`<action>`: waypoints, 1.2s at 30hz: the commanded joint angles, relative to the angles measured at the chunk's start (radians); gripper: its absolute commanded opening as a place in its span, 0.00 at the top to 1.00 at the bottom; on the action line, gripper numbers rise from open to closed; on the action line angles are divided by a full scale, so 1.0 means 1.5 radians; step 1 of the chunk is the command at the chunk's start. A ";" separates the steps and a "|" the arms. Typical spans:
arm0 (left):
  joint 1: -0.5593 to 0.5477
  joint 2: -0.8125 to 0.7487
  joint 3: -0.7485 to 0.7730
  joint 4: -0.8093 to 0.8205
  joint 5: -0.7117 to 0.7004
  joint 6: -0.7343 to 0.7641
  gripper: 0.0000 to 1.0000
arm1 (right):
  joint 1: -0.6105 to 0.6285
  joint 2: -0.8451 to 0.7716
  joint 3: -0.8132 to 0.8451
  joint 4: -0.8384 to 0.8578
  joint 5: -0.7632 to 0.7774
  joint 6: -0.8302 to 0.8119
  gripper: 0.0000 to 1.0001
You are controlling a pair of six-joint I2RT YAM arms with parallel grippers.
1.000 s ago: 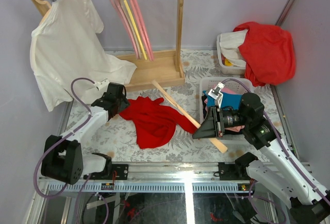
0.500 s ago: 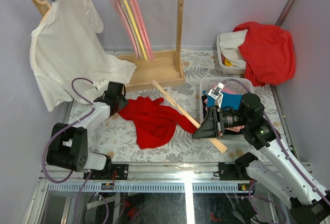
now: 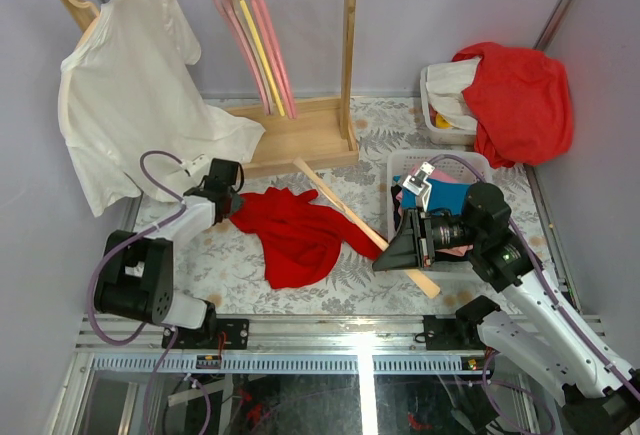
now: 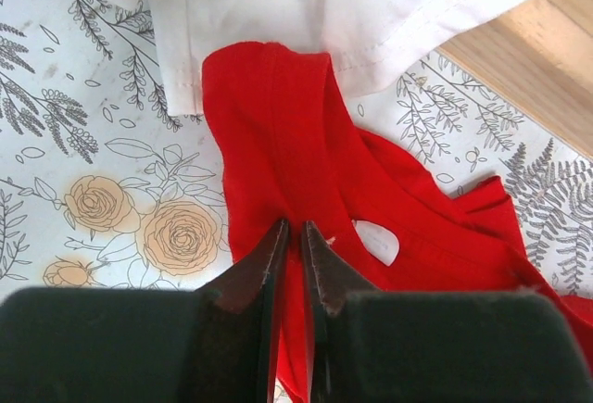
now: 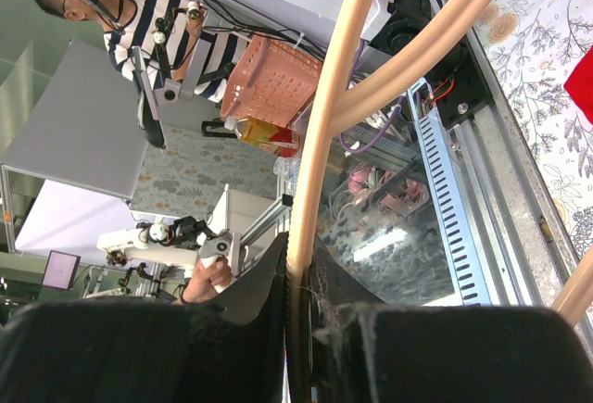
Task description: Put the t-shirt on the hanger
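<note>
Down at the left gripper (image 4: 293,229): nipped onto a raised fold of the t-shirt (image 3: 295,240), jaws drawn almost together, red cloth squeezed into the slit. Crumpled flat on the flowered table (image 3: 225,270) between the two arms, with its far-left corner right under that gripper and up against the hem of the white t-shirt (image 4: 371,5). No lift showing there, just a pinch on a low ridge of fabric. Across to the right gripper (image 5: 298,253): clamped tight on the hanger (image 3: 345,207), fingers hard against the pale wood, two cream curves rising from between them in the wrist view. From above, slanting from near the base of the wooden rack (image 3: 300,135) down toward the near edge of the table, running along the red shirt's right side. Held well above the table at the grip. Further back, draped white from the rack's rail, beside the pink hangers (image 3: 268,50). Far right, well apart, a red-orange garment (image 3: 520,100) heaped over a bin.
</note>
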 commanded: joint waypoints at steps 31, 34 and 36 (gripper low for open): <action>-0.013 -0.377 -0.124 0.022 0.143 0.019 1.00 | 0.084 0.192 -0.103 0.558 -0.026 0.329 1.00; -0.015 -0.398 -0.126 0.017 0.150 0.018 1.00 | 0.086 0.219 -0.121 0.611 -0.023 0.344 1.00; -0.017 -0.411 -0.126 0.015 0.155 0.018 1.00 | 0.087 0.253 -0.136 0.698 -0.022 0.400 1.00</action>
